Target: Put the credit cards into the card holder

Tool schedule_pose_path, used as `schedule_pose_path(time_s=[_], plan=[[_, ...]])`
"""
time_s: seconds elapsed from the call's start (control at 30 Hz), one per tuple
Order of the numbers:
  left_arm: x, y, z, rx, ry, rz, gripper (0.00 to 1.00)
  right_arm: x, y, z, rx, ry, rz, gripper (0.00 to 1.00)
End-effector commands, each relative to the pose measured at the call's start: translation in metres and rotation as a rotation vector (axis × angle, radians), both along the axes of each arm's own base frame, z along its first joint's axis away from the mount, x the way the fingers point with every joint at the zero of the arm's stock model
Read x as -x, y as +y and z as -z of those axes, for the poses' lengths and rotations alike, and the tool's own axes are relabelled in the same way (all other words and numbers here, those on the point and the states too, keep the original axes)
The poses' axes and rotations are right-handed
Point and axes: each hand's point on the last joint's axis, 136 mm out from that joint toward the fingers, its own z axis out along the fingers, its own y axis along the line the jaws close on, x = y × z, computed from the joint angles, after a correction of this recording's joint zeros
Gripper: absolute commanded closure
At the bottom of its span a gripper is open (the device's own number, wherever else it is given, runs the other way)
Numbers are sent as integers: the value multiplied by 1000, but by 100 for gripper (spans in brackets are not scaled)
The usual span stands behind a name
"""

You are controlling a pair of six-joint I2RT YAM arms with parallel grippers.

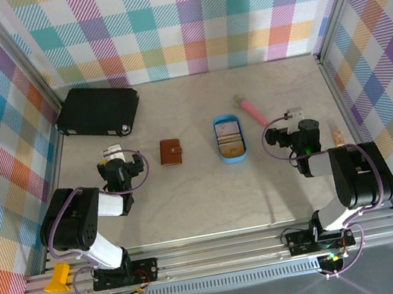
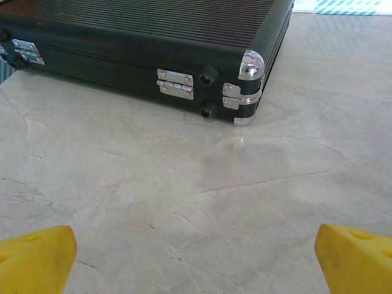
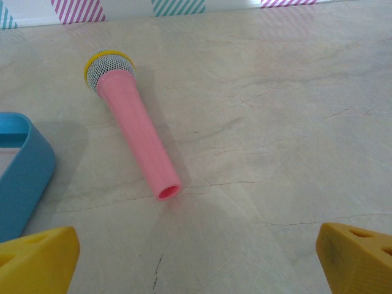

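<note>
From above, the credit cards (image 1: pixel 230 140) lie in the blue tray (image 1: pixel 232 159), with the closed card holder (image 1: pixel 171 152) left of it; at the left wrist, the left gripper (image 2: pixel 196 263) has its jaws spread wide and empty before a black case (image 2: pixel 153 43); at the right wrist, the right gripper (image 3: pixel 196 260) is likewise wide and empty, right of the tray.

We see a closed black case (image 1: pixel 97 111) in the far left corner of the table (image 1: pixel 190 201) | we find a pink toy microphone (image 1: pixel 251 110) lying flat near a blue oval tray (image 1: pixel 233 160), not touching it | we note plaid walls (image 1: pixel 183 21) around.
</note>
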Motion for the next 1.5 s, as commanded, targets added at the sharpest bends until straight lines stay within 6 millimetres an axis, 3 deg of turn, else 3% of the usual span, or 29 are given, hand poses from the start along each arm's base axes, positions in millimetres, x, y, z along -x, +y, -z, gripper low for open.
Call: schedule_pose_path(time_s=[0.0, 0.13, 0.2, 0.3, 0.37, 0.47, 0.57, 0.7, 0.77, 0.93, 1.17, 1.4, 1.47], plan=[[-5, 6, -10, 13, -25, -16, 0, -6, 3, -7, -1, -23, -10, 1], [0, 6, -17, 5, -56, -22, 0, -5, 2, -16, 2, -39, -6, 1], [6, -2, -31, -22, -73, 9, 0, 0, 1, -37, 2, -29, 0, 1], [18, -6, -71, -27, -71, -14, 0, 7, 4, -70, -28, -1, -8, 2], [25, -7, -97, 64, -44, -34, 0, 12, 17, -94, -75, 13, -67, 6], [32, -28, -121, 210, -1, 46, 0, 22, 44, -122, -145, 60, -182, 11], [38, -60, -124, 377, 109, 162, 0, 36, 79, -138, -200, 129, -310, 13], [40, -110, -107, 579, 325, 341, 4, 54, 138, -143, -245, 228, -506, 15], [38, -134, -87, 668, 473, 407, 9, 57, 163, -135, -274, 305, -568, 20], [32, -143, -46, 734, 662, 357, 15, 60, 203, -117, -298, 447, -653, 26], [18, -150, -6, 749, 777, 324, 26, 59, 227, -101, -300, 523, -716, 31], [3, -142, 12, 667, 790, 303, 27, 57, 236, -99, -292, 531, -740, 32], [2, -144, 21, 667, 813, 303, 33, 56, 237, -97, -290, 535, -738, 32]])
